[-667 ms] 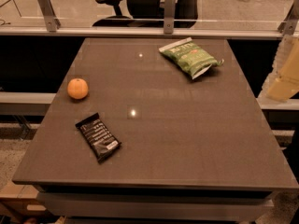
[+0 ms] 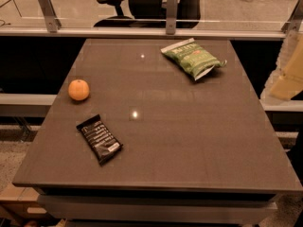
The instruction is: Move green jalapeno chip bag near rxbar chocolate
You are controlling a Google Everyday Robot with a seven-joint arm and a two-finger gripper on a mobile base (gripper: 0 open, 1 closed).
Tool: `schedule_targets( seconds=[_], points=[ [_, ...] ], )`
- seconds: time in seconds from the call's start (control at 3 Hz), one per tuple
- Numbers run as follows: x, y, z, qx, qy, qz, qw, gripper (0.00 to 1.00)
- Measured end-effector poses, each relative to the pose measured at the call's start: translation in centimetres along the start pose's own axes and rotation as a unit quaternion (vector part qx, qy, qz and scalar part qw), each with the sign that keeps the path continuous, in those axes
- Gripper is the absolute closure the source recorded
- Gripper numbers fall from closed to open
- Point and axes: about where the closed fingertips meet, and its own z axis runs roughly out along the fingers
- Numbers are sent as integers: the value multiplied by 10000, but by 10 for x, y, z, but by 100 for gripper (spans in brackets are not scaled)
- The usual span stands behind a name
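Gripper [image 2: 288, 74] shows as a pale shape at the right edge, off the table's [image 2: 189, 145] two o'clock side; its state cannot be told. Nearest lies the green jalapeno chip bag [image 2: 193, 58], flat at one o'clock. The rxbar chocolate [image 2: 99, 138] lies at eight o'clock, well apart, with an orange [image 2: 78, 89] at ten.
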Motion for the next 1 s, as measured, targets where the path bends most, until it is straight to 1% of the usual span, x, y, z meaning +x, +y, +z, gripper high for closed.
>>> schedule_targets(
  seconds=[0.33,0.67,1.0],
  points=[
    [-4,-8,-6,161,-25,280,9995,0],
    [-1,-15,-11,267,-145,848,9959,0],
    [4,-23,-4,235,-387,1512,9875,0]
  ],
)
